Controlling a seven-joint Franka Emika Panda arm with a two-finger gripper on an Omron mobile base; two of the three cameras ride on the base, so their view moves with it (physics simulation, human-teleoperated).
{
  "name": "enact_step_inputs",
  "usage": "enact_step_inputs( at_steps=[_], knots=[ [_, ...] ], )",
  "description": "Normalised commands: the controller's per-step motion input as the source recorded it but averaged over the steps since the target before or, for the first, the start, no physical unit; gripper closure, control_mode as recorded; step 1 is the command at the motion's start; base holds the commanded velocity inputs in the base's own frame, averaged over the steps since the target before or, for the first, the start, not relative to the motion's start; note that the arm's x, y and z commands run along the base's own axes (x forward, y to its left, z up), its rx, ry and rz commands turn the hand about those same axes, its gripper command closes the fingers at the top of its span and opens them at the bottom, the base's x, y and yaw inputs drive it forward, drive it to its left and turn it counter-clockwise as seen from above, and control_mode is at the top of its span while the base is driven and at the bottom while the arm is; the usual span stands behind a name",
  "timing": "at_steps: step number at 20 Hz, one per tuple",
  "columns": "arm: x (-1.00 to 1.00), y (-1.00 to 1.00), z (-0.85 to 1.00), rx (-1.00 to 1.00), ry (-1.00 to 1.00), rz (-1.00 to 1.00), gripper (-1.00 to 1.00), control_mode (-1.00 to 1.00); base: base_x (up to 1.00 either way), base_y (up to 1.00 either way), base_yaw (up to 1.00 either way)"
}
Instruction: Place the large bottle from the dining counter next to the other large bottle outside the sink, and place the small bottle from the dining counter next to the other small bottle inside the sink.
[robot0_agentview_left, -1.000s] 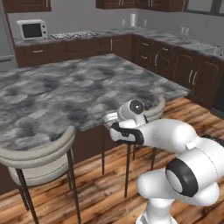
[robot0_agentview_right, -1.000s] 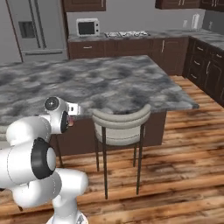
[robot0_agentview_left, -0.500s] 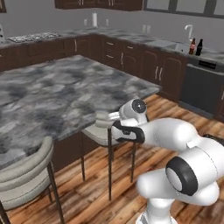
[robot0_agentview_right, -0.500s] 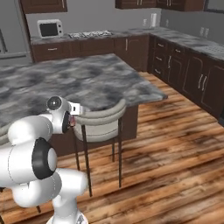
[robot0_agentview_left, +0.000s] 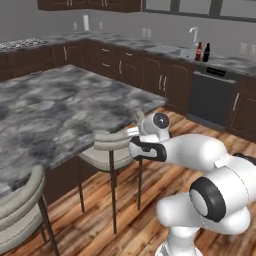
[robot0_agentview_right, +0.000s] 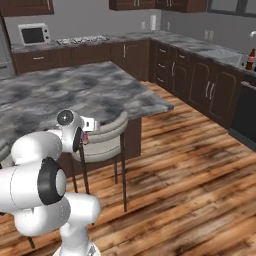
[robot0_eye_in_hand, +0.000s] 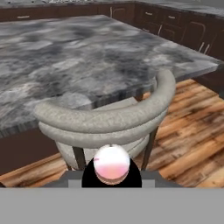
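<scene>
Because the base has turned since the earlier views, the sink (robot0_agentview_right: 220, 54), its faucet (robot0_agentview_left: 192, 36) and two large bottles (robot0_agentview_left: 202, 51) now appear at far right. The gripper (robot0_agentview_right: 86, 134) is clamped on the small bottle (robot0_eye_in_hand: 112, 168), near the stool (robot0_eye_in_hand: 105, 120) at the dining counter (robot0_agentview_left: 60, 105). Transport to the sink appears under way.

Two stools (robot0_agentview_left: 112, 150), two far bottles (robot0_agentview_left: 202, 52)
</scene>
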Motion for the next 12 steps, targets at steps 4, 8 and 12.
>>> enact_step_inputs(
  at_steps=[4,8,12],
  knots=[
    [0.0,0.0,0.0,0.0,0.0,0.0,1.0,1.0,0.1,-0.69,-0.16],
    [0.0,0.0,0.0,0.0,0.0,0.0,1.0,1.0,0.17,-0.81,-0.15],
    [0.0,0.0,0.0,0.0,0.0,0.0,1.0,1.0,0.37,-0.79,-0.15]
  ],
)
